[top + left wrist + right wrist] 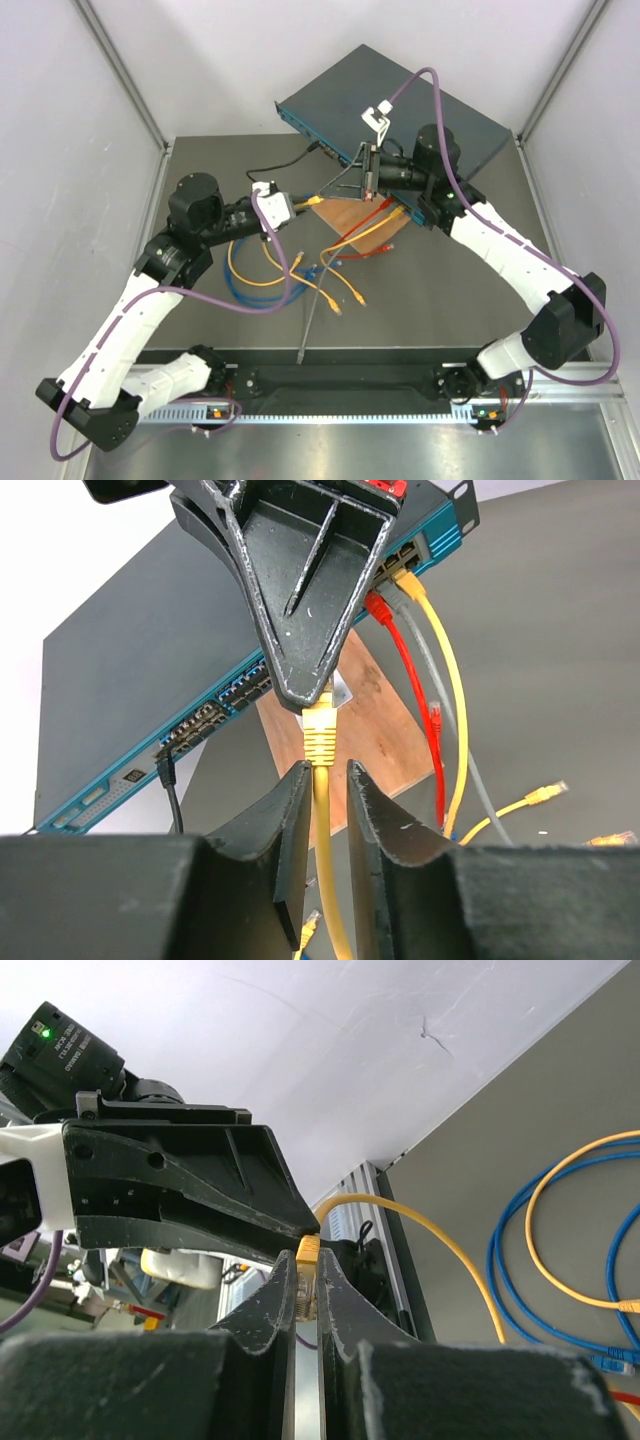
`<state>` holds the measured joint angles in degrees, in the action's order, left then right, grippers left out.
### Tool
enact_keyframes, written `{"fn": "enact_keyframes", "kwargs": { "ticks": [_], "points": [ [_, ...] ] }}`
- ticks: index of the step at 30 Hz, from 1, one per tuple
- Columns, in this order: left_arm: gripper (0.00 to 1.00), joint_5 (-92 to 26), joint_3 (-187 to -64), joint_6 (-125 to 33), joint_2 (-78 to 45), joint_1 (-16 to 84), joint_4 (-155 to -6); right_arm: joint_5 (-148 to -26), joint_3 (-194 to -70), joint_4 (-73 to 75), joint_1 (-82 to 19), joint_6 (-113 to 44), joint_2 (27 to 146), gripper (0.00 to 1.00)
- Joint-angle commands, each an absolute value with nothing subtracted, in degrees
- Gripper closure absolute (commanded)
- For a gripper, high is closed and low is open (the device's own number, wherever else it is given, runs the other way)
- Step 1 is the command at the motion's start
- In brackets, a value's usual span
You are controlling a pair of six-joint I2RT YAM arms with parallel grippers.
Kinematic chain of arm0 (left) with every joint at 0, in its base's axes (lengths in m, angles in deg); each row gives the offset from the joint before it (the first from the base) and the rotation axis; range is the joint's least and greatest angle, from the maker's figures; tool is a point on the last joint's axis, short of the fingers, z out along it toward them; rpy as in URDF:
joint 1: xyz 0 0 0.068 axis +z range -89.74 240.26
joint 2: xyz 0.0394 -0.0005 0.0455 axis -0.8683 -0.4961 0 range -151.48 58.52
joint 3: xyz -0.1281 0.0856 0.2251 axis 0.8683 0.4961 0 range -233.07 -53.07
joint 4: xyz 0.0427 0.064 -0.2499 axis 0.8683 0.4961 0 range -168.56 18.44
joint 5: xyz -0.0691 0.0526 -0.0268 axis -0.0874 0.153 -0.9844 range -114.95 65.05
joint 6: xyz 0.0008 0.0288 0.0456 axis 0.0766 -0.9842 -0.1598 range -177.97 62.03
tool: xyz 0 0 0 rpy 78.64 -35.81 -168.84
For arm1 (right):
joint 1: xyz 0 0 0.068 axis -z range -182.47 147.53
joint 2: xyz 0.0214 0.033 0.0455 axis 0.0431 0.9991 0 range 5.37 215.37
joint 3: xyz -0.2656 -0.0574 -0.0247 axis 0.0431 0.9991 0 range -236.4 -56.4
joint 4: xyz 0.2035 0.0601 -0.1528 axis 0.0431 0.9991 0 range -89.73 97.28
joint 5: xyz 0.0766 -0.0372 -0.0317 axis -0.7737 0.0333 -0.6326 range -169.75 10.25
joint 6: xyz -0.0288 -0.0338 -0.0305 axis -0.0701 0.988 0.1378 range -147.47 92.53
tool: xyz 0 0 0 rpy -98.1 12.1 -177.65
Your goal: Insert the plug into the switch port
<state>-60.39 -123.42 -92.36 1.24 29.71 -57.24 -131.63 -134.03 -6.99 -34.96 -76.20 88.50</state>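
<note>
The switch [400, 105] is a flat dark teal-grey box at the back, tilted, with its socket row facing the front left [230, 695]. My right gripper [325, 195] is shut on the yellow plug [308, 1278], held in the air in front of the switch. In the left wrist view the right gripper's tip [305, 690] pinches the plug [320, 735] from above. My left gripper [325, 770] straddles the yellow cable [335, 880] just below the plug. A small gap shows beside the cable, so its jaws stand slightly open. The left gripper [200, 1200] shows above the right fingers.
A brown wooden board [360, 225] lies under the switch's front edge. Red [385, 615], grey and yellow [405, 580] cables sit in sockets at the right end, a black one [165, 770] at the left. Loose yellow and blue cables [260, 275] coil on the table.
</note>
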Motion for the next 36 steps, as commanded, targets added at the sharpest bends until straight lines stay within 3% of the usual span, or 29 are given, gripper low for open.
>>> {"fn": "enact_keyframes", "kwargs": {
  "ticks": [1, 12, 16, 17, 18, 19, 20, 22, 23, 25, 30, 32, 36],
  "points": [
    [0.74, -59.3, -121.8, -93.8, 2.4, 29.3, -59.5, -132.8, -134.6, -11.0, -35.2, -77.0, 87.5, 1.00],
    [0.76, -56.6, -120.4, -94.9, 3.7, 29.4, -59.0, -133.0, -134.4, -10.3, -35.0, -76.3, 87.3, 1.00],
    [1.00, -57.6, -120.9, -93.6, 3.6, 29.3, -59.0, -132.7, -134.4, -9.6, -35.0, -75.3, 87.5, 1.00],
    [1.00, -58.3, -121.1, -92.9, 3.3, 29.3, -59.1, -132.2, -134.9, -8.4, -35.0, -74.7, 87.4, 1.00],
    [1.00, -58.5, -121.8, -91.2, 3.2, 29.3, -58.9, -132.0, -135.2, -7.5, -35.0, -73.2, 87.5, 0.96],
    [1.00, -58.5, -122.4, -90.0, 2.4, 29.1, -58.4, -131.4, -135.7, -6.4, -34.8, -72.3, 87.3, 0.85],
    [1.00, -57.7, -123.2, -88.3, 1.9, 29.1, -58.0, -130.7, -136.5, -4.8, -34.3, -71.7, 87.1, 0.62],
    [1.00, -56.7, -126.4, -83.6, -0.6, 28.0, -54.6, -130.0, -137.4, -4.1, -33.1, -70.5, 86.6, 0.38],
    [1.00, -55.5, -127.7, -82.2, -1.4, 27.3, -53.2, -129.0, -138.7, -2.7, -31.3, -70.1, 86.2, 0.21],
    [1.00, -53.5, -129.5, -80.5, -3.2, 23.5, -49.4, -127.8, -140.2, -0.4, -29.2, -68.3, 85.1, 0.08],
    [1.00, -34.1, -130.2, -76.4, -6.2, 8.5, -46.7, -125.4, -141.5, 0.1, -20.1, -68.3, 79.9, 0.05],
    [1.00, -31.8, -131.2, -72.4, -7.5, 6.0, -46.5, -124.1, -140.3, 0.1, -15.2, -68.5, 77.6, 0.04],
    [1.00, -20.8, -130.4, -54.7, -10.1, -0.5, -49.2, -121.0, -138.4, 7.3, -5.9, -66.8, 70.4, 0.03]
  ]
}}
